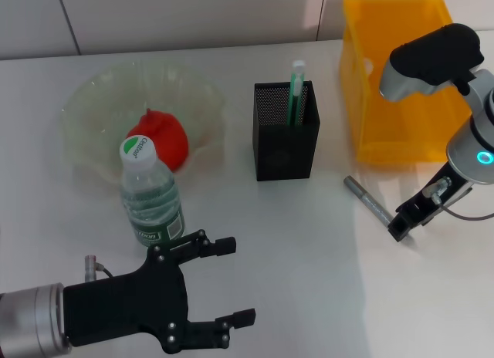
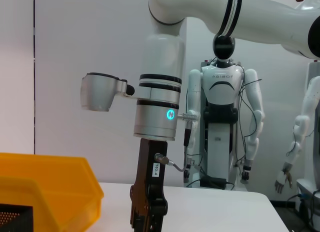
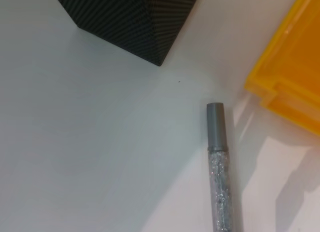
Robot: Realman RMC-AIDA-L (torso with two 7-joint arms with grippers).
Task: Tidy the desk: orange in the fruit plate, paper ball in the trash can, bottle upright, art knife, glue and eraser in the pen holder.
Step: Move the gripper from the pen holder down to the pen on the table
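Observation:
The orange [image 1: 160, 140] lies in the fruit plate [image 1: 93, 103] at the far left. The bottle [image 1: 150, 192] stands upright in front of the plate. My left gripper [image 1: 235, 282] is open and empty, low and just right of the bottle. The pen holder [image 1: 285, 134] holds a green-white stick [image 1: 296, 92]. A grey capped glittery stick [image 1: 367, 200] lies on the table between the pen holder and my right gripper [image 1: 403, 223], which hangs over its near end. The stick also shows in the right wrist view [image 3: 218, 167]. The paper ball and eraser are out of view.
The trash can [image 1: 401, 80] stands at the far right behind my right arm. Its corner [image 3: 290, 77] and the pen holder's base [image 3: 130, 17] flank the grey stick in the right wrist view. The left wrist view shows my right arm [image 2: 157, 107] above the table.

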